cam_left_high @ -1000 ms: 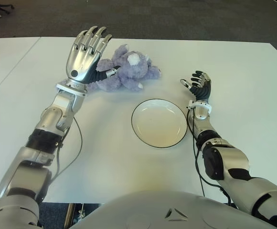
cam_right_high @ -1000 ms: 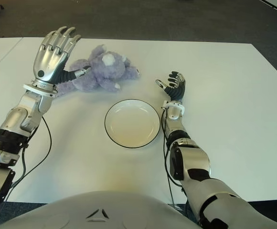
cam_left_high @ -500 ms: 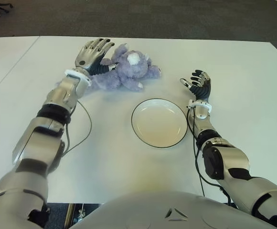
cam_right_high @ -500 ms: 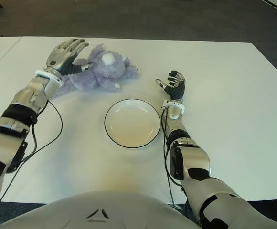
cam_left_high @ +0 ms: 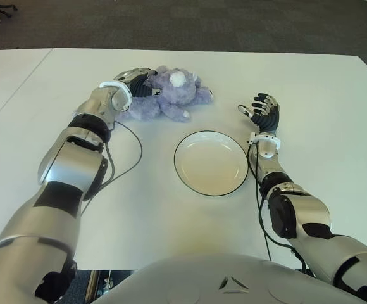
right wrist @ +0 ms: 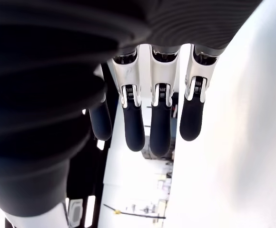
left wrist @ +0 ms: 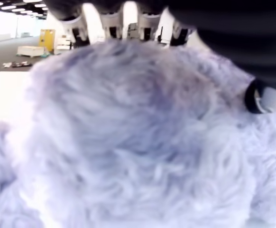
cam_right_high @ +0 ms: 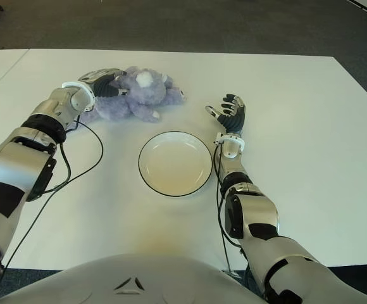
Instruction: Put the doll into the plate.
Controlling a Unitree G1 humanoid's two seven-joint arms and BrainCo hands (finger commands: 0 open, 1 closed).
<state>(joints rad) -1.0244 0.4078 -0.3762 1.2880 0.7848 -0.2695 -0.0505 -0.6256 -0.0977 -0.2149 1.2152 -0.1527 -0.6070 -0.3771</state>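
One fuzzy lilac doll [cam_left_high: 171, 95] beside round glossy plate [cam_left_high: 211, 163].

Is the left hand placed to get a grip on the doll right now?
Probably yes: the left hand lies over the purple doll on the table, fur filling its wrist view, nothing between them. The fingers have not closed yet.

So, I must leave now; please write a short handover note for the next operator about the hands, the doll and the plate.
Left hand: laid on the purple plush doll at the far side of the table, fingers over its back; the fingers have not closed yet.
Right hand: open, holds nothing, showing right of the plate.
Plate: empty, in front of the doll and apart from it.
Done: left hand reached the doll.
Left: close the grasp, lift, carry to the plate, release.
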